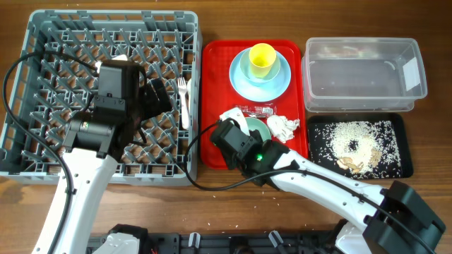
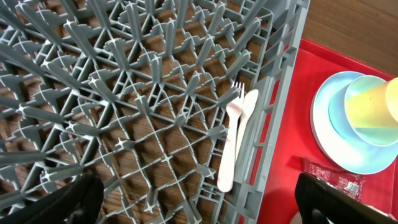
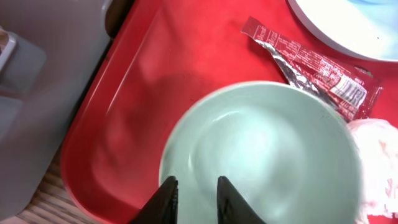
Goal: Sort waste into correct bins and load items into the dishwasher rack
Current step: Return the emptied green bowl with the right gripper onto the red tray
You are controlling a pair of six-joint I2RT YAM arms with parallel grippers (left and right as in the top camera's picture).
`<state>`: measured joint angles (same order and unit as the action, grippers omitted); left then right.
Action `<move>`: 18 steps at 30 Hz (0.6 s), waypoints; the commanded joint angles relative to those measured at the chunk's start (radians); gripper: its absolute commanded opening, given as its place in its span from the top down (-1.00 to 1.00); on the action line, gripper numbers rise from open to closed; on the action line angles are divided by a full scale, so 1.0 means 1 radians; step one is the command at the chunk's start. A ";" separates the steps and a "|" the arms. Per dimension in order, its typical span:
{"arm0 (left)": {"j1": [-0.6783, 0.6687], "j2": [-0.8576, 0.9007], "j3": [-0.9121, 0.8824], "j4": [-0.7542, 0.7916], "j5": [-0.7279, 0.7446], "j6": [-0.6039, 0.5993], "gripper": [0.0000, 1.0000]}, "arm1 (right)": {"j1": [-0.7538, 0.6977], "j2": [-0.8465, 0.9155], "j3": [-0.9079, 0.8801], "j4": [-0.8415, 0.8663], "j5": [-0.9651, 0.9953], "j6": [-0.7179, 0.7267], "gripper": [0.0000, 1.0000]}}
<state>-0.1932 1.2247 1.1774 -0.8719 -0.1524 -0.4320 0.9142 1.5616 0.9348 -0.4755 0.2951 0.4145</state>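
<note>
Both arms have white tubular links (image 1: 78,187) and black joint housings (image 1: 406,212). A black cable (image 1: 21,63) loops off the left arm's boxy wrist. A green light (image 1: 258,156) glows on the right wrist. The right tool (image 3: 194,190) has black tapered fingers.

No wording can be read anywhere. The small red shiny wrapper (image 3: 314,61) carries fine print, too blurred to make out. The white label (image 1: 409,71) on the clear plastic rectangular tub (image 1: 353,79) looks blank.
</note>
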 commanded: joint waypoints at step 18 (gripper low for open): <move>0.006 0.000 0.001 0.002 0.002 -0.003 -1.00 | -0.534 -0.030 0.097 -0.171 -0.307 -0.206 -0.65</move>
<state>-0.1932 1.2247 1.1774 -0.8719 -0.1524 -0.4320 0.3916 1.5131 1.0393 -0.6445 0.0360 0.2600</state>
